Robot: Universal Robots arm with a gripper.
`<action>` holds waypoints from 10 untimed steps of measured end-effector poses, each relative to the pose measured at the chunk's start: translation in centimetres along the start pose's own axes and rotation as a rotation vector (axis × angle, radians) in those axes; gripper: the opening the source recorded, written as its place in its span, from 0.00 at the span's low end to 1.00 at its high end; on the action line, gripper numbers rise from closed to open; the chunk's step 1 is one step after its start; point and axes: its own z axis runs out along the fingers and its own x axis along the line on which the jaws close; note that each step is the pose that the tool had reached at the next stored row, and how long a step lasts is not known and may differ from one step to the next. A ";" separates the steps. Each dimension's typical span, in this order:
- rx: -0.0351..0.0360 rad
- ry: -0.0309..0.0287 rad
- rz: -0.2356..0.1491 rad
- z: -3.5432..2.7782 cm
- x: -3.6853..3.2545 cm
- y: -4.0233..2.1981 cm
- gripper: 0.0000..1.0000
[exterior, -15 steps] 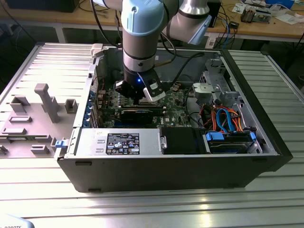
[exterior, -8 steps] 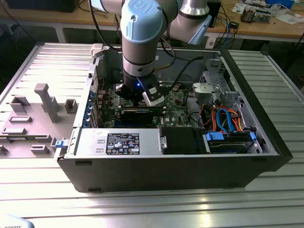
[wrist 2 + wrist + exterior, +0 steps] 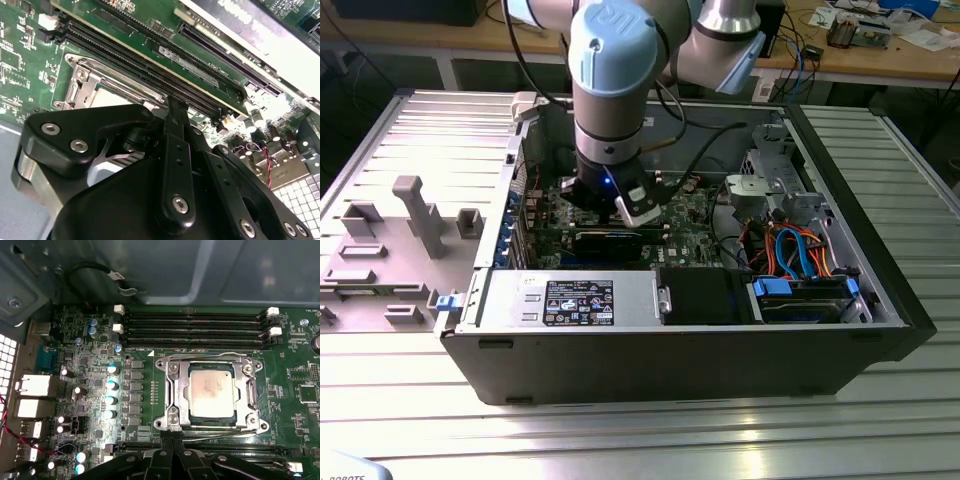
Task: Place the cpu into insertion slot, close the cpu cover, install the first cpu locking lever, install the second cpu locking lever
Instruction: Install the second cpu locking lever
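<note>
Exterior view: high, angled down from off the table, far enough to take in the whole open computer case (image 3: 670,330). Both wrist views sit close above the green board (image 3: 295,365), sharing the socket (image 3: 212,392) and memory slots (image 3: 195,330).

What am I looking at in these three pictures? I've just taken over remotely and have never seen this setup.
The exterior view looks at an opened computer case lying on a metal table. A blue-and-silver robot arm reaches down into the case, over the green circuit board.

The two wrist views come from cameras riding on the arm. The first wrist view looks down on the board: the cpu sits in the insertion slot, with the cpu cover, a silver frame, lying around it. Long memory slots run beside it. The black gripper sits at the socket's edge and holds nothing visible.

The second wrist view looks past the gripper body toward the same socket.
</note>
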 end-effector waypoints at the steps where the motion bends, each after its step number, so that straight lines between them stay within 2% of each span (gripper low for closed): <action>1: -0.0012 -0.0008 0.003 0.06 0.10 -0.01 0.11; 3: -0.0050 -0.0013 0.005 0.14 0.31 -0.03 0.11; 4: -0.0114 -0.0017 0.006 0.19 0.39 -0.05 0.11; 10: -0.0335 -0.0039 0.018 0.20 0.43 -0.39 0.11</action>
